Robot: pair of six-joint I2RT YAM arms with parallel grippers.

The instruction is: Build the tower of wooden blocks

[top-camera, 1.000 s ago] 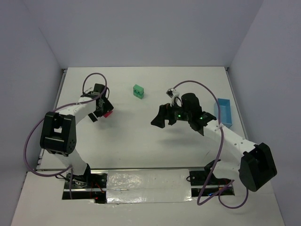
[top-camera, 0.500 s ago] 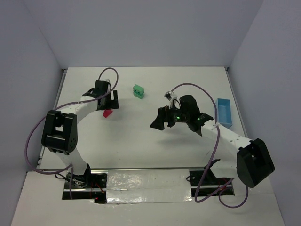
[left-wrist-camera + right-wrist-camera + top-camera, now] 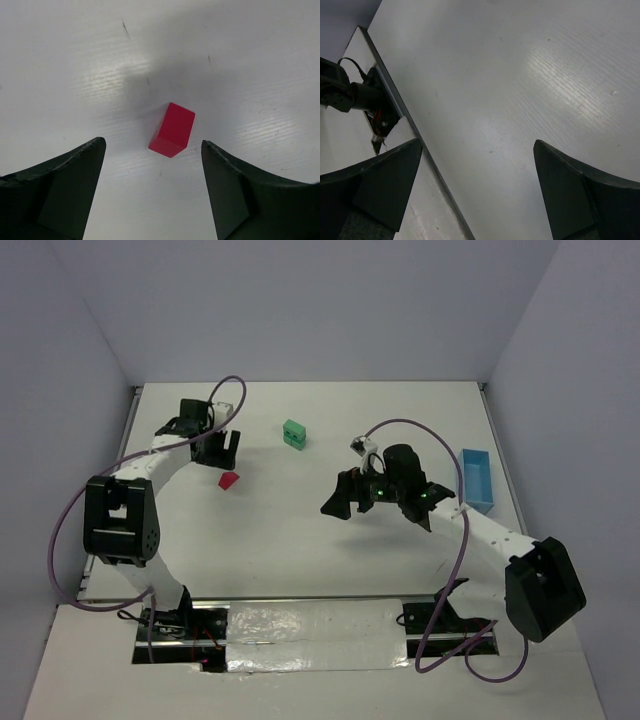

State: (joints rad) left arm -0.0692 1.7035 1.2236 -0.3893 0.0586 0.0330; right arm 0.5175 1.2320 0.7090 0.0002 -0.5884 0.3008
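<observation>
A red wedge block (image 3: 229,481) lies loose on the white table, left of centre. In the left wrist view it (image 3: 172,130) sits on the table beyond the fingertips. My left gripper (image 3: 217,447) is open and empty, raised just beyond the red block. Green blocks (image 3: 293,434) stand stacked at the back middle of the table. My right gripper (image 3: 343,496) is open and empty, held above the table right of centre; its wrist view shows only bare table between the fingers (image 3: 385,180).
A light blue tray (image 3: 478,479) sits at the right edge of the table. The table's near edge and the arm mounts (image 3: 300,635) lie at the front. Grey walls close in the back and sides.
My left gripper has shifted a little back and is still close to the red block. The red block still lies where it was. The right arm has barely moved.
</observation>
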